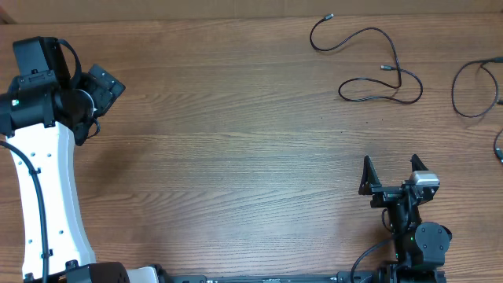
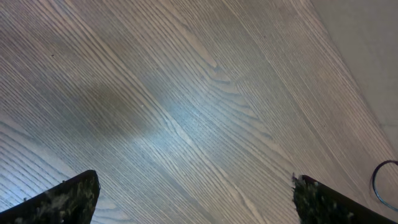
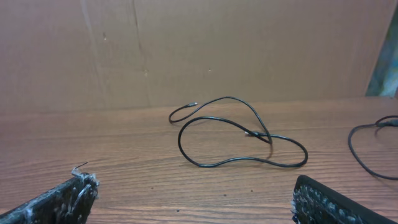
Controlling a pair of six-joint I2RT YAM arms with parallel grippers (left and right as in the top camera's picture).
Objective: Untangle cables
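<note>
Thin black cables lie on the wooden table at the far right. One cable (image 1: 368, 30) (image 3: 211, 165) curls in loops that cross over itself, with a small plug at its far end. A second cable (image 1: 453, 94) (image 3: 349, 140) arcs at the right edge, apart from the first, and a short bit of a third cable (image 1: 497, 149) shows below it. My right gripper (image 1: 391, 169) (image 3: 193, 193) stands open and empty, nearer than the looped cable. My left gripper (image 1: 102, 82) (image 2: 196, 199) is open over bare wood at the far left, holding nothing.
A brown cardboard wall (image 3: 199, 50) rises behind the table's far edge. The white left arm (image 1: 43, 181) runs along the left side. A thin dark loop (image 2: 374, 185) shows at the right edge of the left wrist view.
</note>
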